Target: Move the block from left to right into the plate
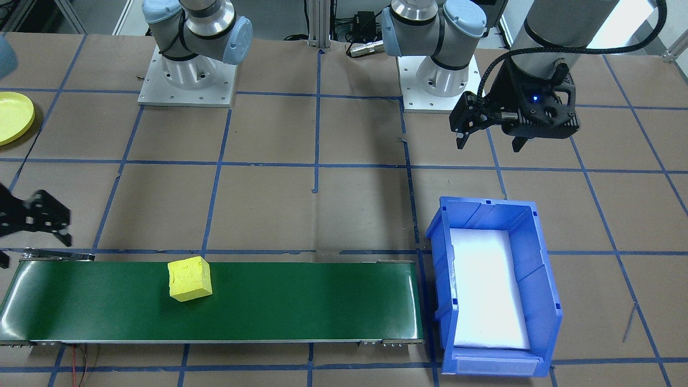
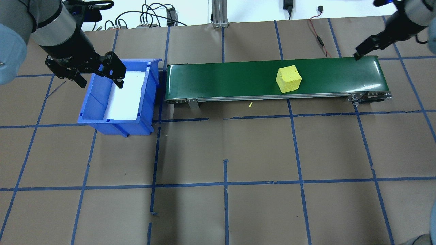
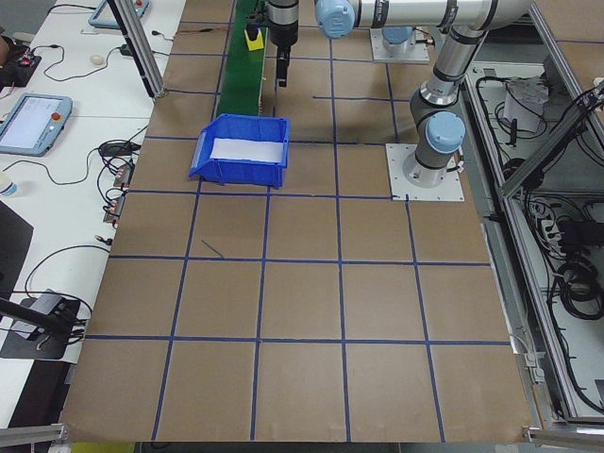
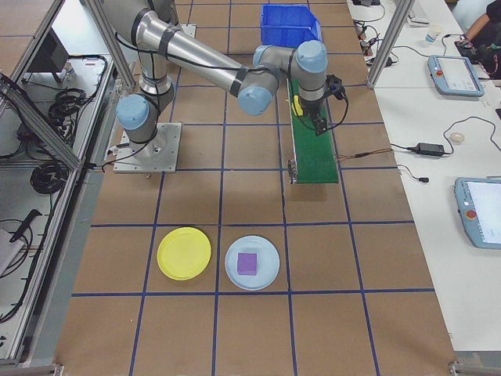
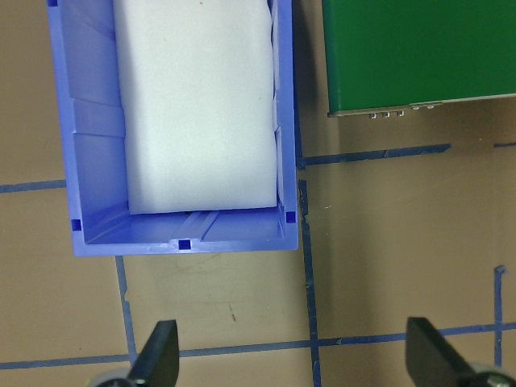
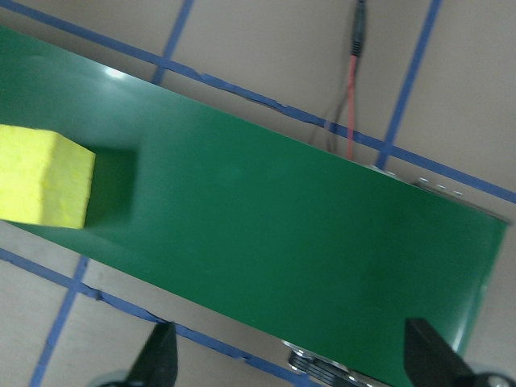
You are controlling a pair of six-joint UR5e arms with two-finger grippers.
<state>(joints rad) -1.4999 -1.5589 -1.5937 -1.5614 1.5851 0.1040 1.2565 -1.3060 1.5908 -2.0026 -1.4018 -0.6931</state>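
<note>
Left two-finger black gripper (image 1: 490, 141) hangs with jaws spread wide and nothing between them — it sits above the brown paper-covered table (image 2: 259, 149), just beside the robot-side end of the blue rectangular plastic bin (image 2: 102, 102); the bin holds a white foam liner (image 5: 193, 105). Right two-finger black gripper (image 6: 290, 367) also wide open and empty, hovering over the far end of the long green conveyor belt (image 2: 238, 76), its fingertips (image 6: 161, 359) framing bare belt in the wrist view. Yellow foam cube block (image 2: 289, 79) rests on the belt, nearer the right gripper's end but apart from it, untouched. Small round bright-yellow plastic plate (image 4: 183, 253) lies on the table well apart from the belt — just beside it a pale blue round plate (image 4: 252, 262) carrying a small purple square block (image 4: 247, 263).
</note>
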